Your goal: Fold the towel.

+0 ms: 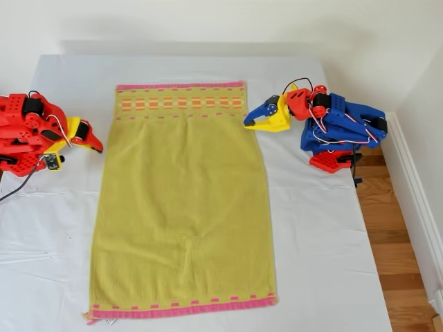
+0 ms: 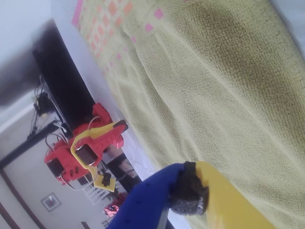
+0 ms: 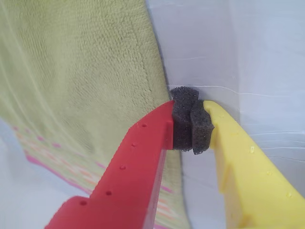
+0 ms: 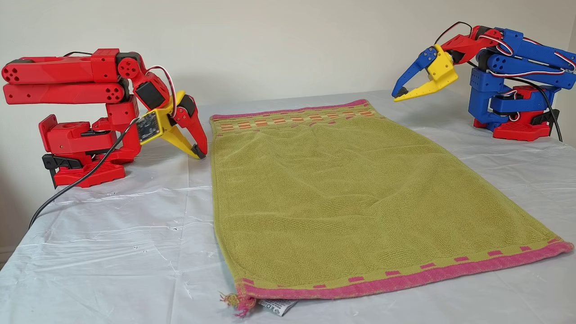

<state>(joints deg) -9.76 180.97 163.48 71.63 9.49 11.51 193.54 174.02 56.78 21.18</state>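
The yellow-green towel [image 1: 183, 207] [image 4: 351, 198] lies spread flat on the white sheet, its orange-and-pink band at the far end and a small white tag [image 4: 276, 306] at a near corner. My first gripper [image 1: 247, 123] [image 4: 398, 95] [image 2: 188, 193], blue and yellow, hovers shut with nothing in it, above the sheet beside the towel's banded end at the exterior view's right. My second gripper [image 1: 99, 148] [image 4: 200, 154] [image 3: 190, 121], red and yellow, is shut on nothing, its foam pads [image 3: 181, 119] pressed together. It sits low, just off the towel's [image 3: 81, 71] edge at the exterior view's left.
The white plastic sheet [image 1: 325, 242] covers the whole table. Both arm bases stand on it: the red base [image 4: 81, 171] and the blue one [image 4: 513, 117]. A black cable [image 4: 67, 191] trails from the camera on the red arm's gripper. Wooden floor [image 1: 401, 249] lies past the table's edge at the exterior view's right.
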